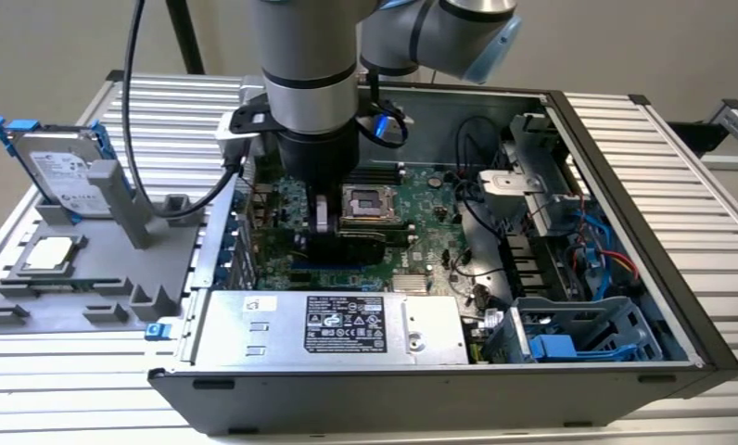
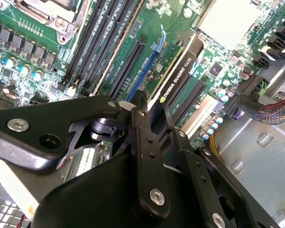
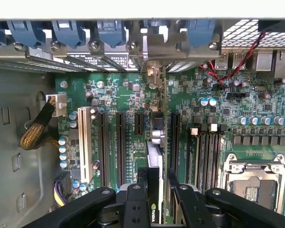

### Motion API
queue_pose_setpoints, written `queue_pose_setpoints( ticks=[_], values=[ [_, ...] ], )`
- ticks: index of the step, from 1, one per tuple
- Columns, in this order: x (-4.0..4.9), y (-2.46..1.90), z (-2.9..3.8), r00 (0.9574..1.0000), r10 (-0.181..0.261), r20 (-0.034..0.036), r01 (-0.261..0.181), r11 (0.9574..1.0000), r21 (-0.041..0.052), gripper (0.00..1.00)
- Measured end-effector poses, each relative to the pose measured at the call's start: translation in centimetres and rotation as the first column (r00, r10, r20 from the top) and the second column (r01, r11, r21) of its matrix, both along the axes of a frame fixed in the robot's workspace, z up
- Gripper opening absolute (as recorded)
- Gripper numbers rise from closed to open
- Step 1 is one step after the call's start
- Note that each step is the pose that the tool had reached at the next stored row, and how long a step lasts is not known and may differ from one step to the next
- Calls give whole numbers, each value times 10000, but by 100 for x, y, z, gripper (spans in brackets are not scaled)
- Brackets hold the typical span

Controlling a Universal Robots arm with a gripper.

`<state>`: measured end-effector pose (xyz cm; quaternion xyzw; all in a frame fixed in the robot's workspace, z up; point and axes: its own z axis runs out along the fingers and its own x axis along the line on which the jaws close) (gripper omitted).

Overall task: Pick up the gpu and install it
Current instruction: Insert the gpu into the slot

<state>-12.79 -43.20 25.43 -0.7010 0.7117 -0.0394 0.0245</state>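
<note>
The gpu stands on edge over the green motherboard, its black shroud side showing in the second wrist view. In the first wrist view the gpu lines up with a long expansion slot, its end bracket toward the case's rear wall. I cannot tell whether it is fully seated. My gripper is shut on the card's top edge, one black finger on each face. The exterior view shows the gripper reaching down inside the open computer case with the dark gpu beneath it.
A hard drive in a blue-tabbed caddy stands on a grey fixture at the exterior view's left. Inside the case are the power supply, CPU socket, memory slots, cable bundles and a drive cage.
</note>
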Motion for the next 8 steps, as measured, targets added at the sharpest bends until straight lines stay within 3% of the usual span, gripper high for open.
queue_pose_setpoints(
  ticks=[8],
  values=[
    [-1, -44, -2, 10000, -1, -1, 1, 10000, 0, 0]
  ],
)
